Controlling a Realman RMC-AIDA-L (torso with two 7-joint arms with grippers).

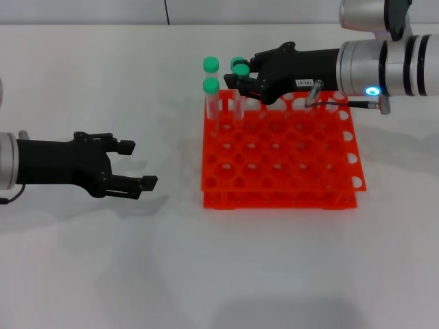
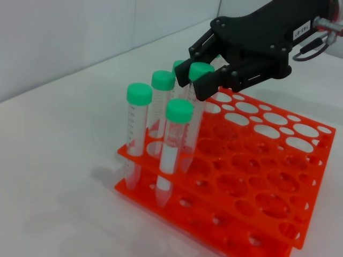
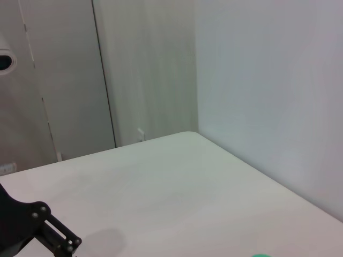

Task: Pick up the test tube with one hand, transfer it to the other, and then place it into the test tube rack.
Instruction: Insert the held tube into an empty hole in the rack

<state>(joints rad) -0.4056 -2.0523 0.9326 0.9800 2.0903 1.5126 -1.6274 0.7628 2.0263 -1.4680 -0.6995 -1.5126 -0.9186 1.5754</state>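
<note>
Over the test tube rack, the right end effector pinches the test tube.

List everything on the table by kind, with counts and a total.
Green-capped tubes: 5, the last barely showing behind the right gripper
Racks: 1
Grippers: 2, the left gripper open beside the rack, the right gripper closed on one tube over the rack
Total: 8
</note>
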